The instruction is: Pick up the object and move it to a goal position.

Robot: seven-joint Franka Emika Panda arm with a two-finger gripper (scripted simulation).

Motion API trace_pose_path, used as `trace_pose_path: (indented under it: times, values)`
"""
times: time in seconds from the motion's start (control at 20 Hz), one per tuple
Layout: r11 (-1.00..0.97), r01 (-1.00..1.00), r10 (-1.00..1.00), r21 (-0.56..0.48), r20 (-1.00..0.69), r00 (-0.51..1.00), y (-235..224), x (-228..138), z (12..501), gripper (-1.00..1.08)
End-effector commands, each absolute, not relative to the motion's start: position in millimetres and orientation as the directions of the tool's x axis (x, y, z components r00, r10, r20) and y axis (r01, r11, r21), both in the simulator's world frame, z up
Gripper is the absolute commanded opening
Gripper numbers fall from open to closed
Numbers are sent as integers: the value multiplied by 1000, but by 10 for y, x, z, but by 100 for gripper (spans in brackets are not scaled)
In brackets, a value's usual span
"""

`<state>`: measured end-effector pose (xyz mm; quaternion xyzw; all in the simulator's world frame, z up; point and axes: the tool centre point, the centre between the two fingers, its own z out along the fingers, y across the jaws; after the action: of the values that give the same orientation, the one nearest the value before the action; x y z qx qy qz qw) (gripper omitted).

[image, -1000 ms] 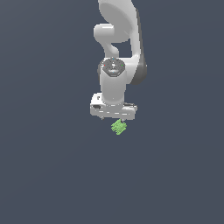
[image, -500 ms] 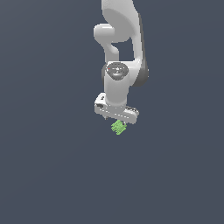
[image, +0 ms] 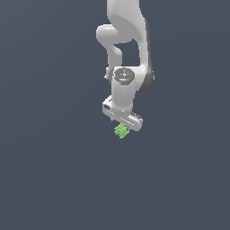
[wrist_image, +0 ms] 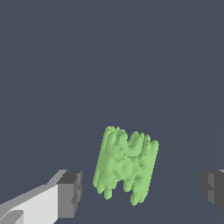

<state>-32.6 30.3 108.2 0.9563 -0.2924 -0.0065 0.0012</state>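
- The end effector (wrist_image: 139, 189) stands wide, with nothing between its two dark pads (wrist_image: 70, 194) but the green lump (wrist_image: 125, 165), and clear gaps show on both sides of it in the wrist view.
- The green lump sits directly under the end effector (image: 123, 122) in the exterior view, close beneath its white body, on the plain dark worktop (image: 54, 170).
- The step in hand looks like the approach before the grasp: the arm (image: 128, 49) should turn and shift as it comes down, to get the lump centred between the pads.
- The lump is ridged and uneven, so I judge a close across its broad flat sides safer than one across its spiky ends.
- Closing too high would likely pinch only the ridge tips and let it slip.
- The second pad is cut off at the edge of the wrist view.
- The exterior view hides the fingertips behind the end effector's body, so their height over the worktop cannot be told.
- No goal marker shows in either view.
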Motion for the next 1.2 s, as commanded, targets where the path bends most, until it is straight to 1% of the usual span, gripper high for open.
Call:
trace_pose_path:
  times: [0.0, 0.55, 0.95, 1.15]
  values:
    - [-794, -608, -608, 5, -9, 794, 332, -347, 1039, 100]
    - [-693, -721, -721, 1, -1, 693, 402, -406, 929, 100]
    - [-684, -729, -729, 0, 0, 684, 409, -412, 906, 100]
    - [-683, -730, -730, 0, 0, 683, 410, -416, 800, 100]
